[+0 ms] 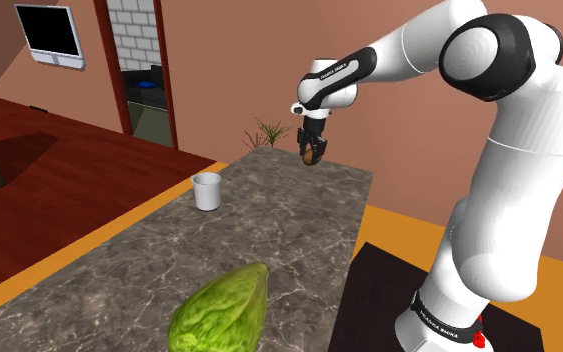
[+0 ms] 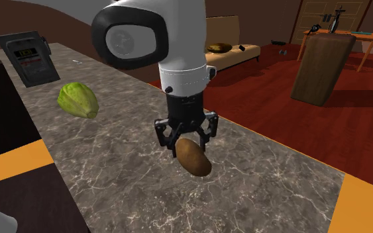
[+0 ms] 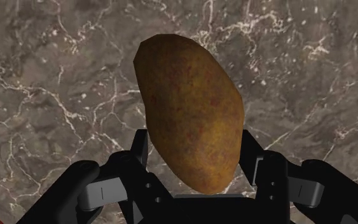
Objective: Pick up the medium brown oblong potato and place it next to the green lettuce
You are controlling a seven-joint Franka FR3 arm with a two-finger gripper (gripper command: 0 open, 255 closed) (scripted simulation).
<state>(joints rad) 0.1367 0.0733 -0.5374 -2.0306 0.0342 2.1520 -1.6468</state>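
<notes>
A brown oblong potato is clasped between my black fingers, held in the air above the dark marbled counter. In the second exterior view my gripper hangs straight down with the potato sticking out below it. From the shoulder view the gripper hovers over the counter's far end with the potato in it. The green lettuce lies near the counter's near end; it appears as lettuce far along the counter in the second exterior view.
A white cup stands on the counter between gripper and lettuce, toward the shoulder view's left. A dark box-like device sits beyond the lettuce. An orange strip borders the counter. A small plant stands past the far end.
</notes>
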